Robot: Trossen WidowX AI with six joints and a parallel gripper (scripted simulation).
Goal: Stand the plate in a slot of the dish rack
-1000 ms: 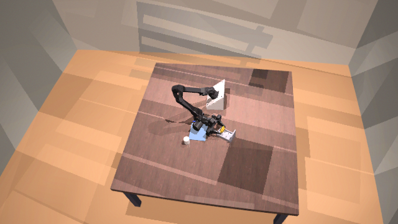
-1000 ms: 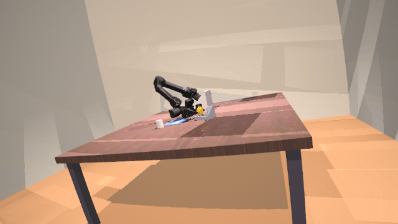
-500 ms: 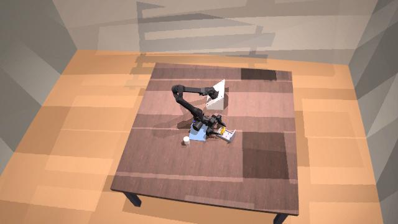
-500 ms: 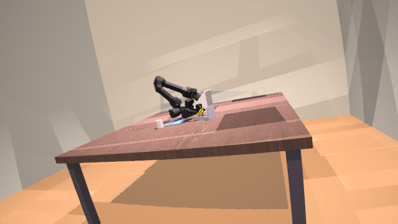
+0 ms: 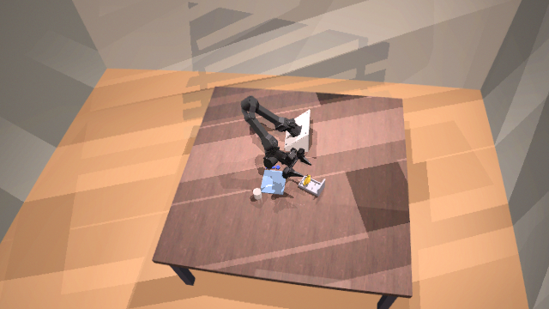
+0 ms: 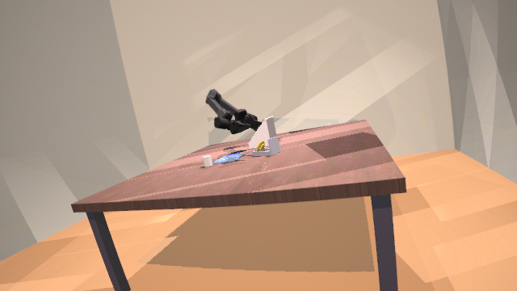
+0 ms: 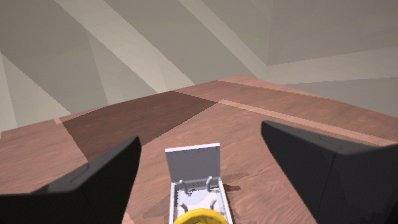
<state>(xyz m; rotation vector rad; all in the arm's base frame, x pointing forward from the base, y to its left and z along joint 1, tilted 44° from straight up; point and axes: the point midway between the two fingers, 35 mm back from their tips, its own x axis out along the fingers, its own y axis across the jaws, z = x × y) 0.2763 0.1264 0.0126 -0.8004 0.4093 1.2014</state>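
Note:
The yellow plate (image 5: 307,180) (image 6: 261,146) (image 7: 200,218) stands on edge, a little tilted, in the near part of the grey-white dish rack (image 5: 320,188) (image 6: 274,146) (image 7: 194,164). Only its upper rim shows at the bottom of the wrist view, so how it sits between the rails is hidden. My gripper (image 5: 306,170) (image 6: 255,128) (image 7: 201,134) is open and empty. It is above the plate and back towards the arm's base, with its fingers wide apart and clear of the plate.
A light blue cloth-like sheet (image 5: 272,184) (image 6: 230,158) lies left of the rack, with a small dark blue thing (image 5: 277,167) at its back edge. A white cylinder (image 5: 257,194) (image 6: 207,161) stands by its corner. The arm's white wedge-shaped base (image 5: 304,142) is behind the rack.

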